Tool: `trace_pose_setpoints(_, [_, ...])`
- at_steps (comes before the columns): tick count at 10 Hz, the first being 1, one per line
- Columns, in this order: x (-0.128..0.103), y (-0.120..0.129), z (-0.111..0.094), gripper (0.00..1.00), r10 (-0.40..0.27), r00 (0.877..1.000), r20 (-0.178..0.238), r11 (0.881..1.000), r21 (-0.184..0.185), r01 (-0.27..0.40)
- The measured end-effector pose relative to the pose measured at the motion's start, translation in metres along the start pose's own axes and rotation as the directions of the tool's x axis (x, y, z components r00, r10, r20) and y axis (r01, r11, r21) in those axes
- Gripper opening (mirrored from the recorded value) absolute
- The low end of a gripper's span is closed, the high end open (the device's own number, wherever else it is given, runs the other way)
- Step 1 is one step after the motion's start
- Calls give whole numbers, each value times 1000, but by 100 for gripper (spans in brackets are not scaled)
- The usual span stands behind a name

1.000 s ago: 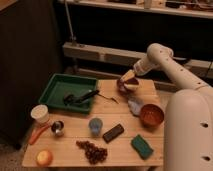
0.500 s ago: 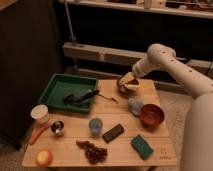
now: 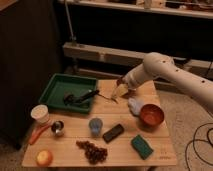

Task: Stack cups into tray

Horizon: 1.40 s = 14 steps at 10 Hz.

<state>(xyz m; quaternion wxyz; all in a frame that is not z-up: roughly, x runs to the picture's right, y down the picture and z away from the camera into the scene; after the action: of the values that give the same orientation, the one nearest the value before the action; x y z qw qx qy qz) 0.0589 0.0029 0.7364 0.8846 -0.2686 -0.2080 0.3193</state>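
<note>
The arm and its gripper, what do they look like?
The arm is a thick, smooth, cream-white tube with rounded joints and small dark dots along it. It narrows to a small pale gripper, over the table's far side, right of the tray.

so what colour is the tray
Dark green: the tray shows best in the camera view. The gripper is just right of it.

tray (image 3: 56,90) dark green | cup (image 3: 95,125) light blue | white end effector (image 3: 118,92) beside tray

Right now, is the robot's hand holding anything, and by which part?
No, it is holding nothing. The hand is over the table's far side, right of the tray, away from the cups.
</note>
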Motion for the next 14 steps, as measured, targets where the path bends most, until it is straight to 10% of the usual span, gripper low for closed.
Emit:
trace_pose_setpoints(5, [-30,112,33,80,-260,965,-22,961,-104,256])
trace_pose_setpoints(9, [-51,160,68,80,-496,867,44,830,-269,488])
trace_pose_setpoints(11, [-46,168,79,80,-540,838,80,781,-325,534])
trace_pose_setpoints(14, [-43,168,84,80,-544,833,100,769,-337,543])
